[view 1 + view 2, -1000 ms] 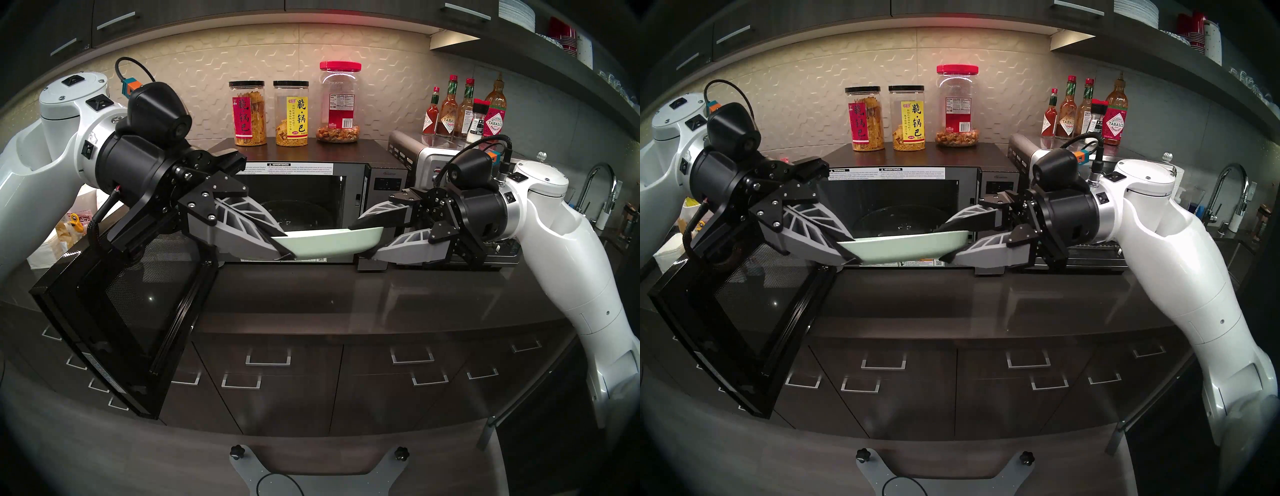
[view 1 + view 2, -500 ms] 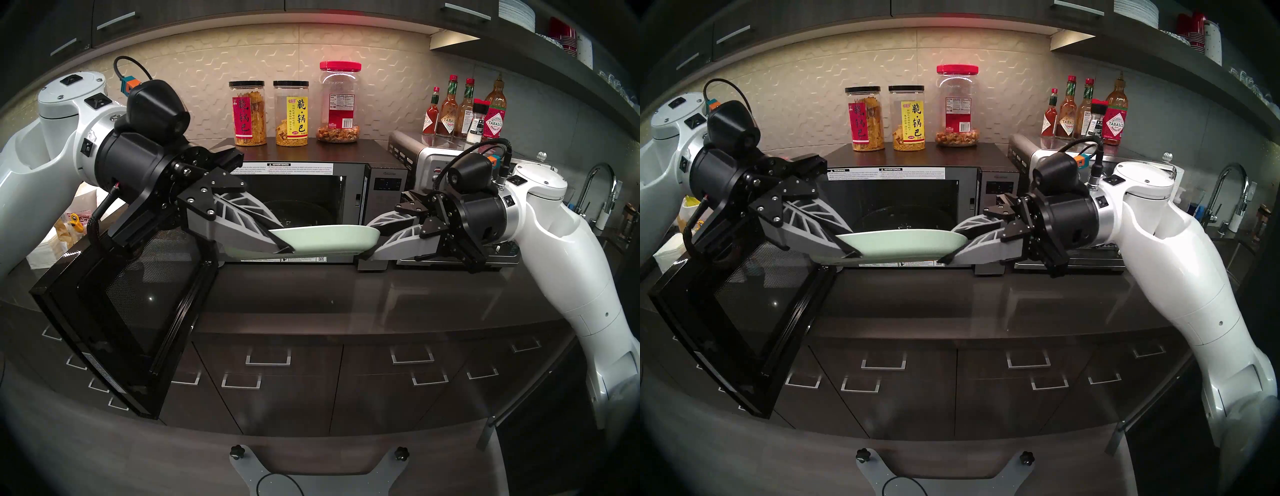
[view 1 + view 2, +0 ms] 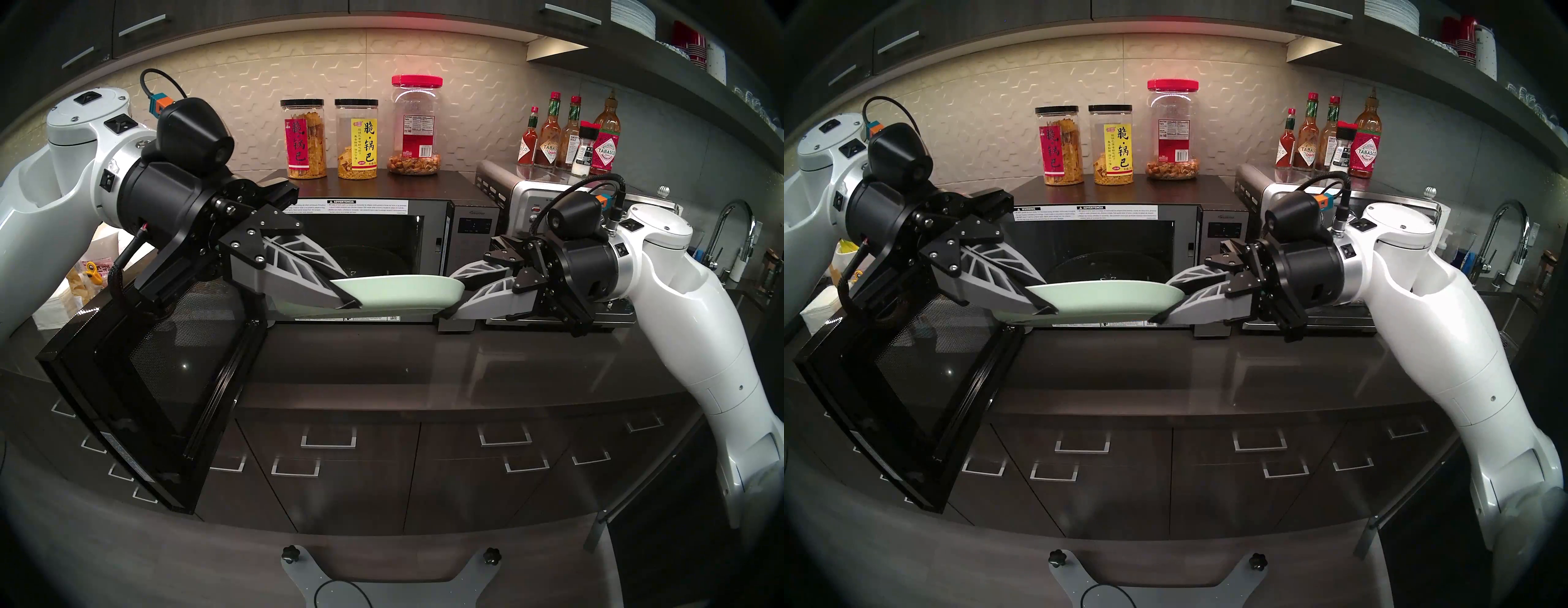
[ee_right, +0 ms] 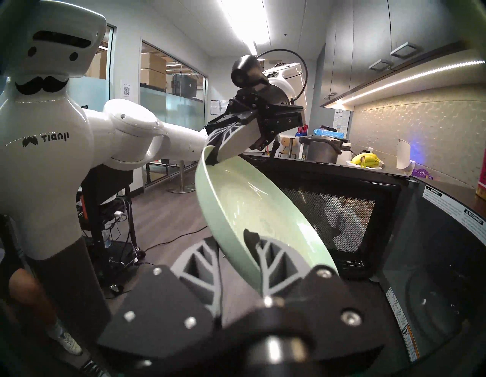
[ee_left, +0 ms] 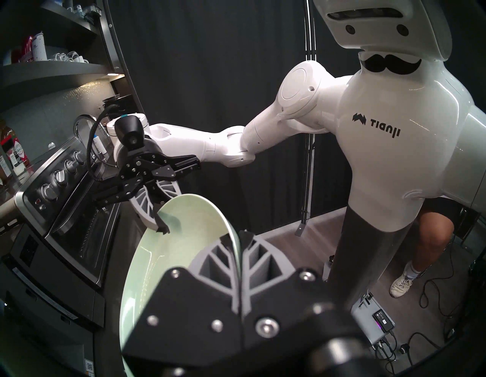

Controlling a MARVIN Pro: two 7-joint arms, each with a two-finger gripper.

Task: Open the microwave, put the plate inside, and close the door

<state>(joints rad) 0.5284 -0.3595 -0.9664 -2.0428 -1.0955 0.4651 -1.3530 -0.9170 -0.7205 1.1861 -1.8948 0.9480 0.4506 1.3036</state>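
The pale mint-green plate (image 3: pixel 399 293) hangs level in front of the open microwave (image 3: pixel 471 220), just outside its dark cavity. My left gripper (image 3: pixel 350 303) is shut on the plate's left rim, seen close in the left wrist view (image 5: pixel 240 234). My right gripper (image 3: pixel 450 296) is mostly shut around the right rim, one finger above and one below (image 4: pixel 231 239). The door (image 3: pixel 148 382) stands swung wide open to the left, below my left wrist, with its mesh inner window facing me.
A stainless toaster oven (image 3: pixel 530 195) sits right of the microwave, behind my right wrist. Snack jars (image 3: pixel 305 140) stand on the microwave's top and sauce bottles (image 3: pixel 568 131) on the toaster oven. A faucet (image 3: pixel 729 229) is at far right. The dark counter (image 3: pixel 424 361) lies below the plate.
My right gripper's fingers, wide apart around the plate's right rim a second ago, have mostly closed but do not yet grip it. The plate shifted slightly left. The left gripper kept its hold.
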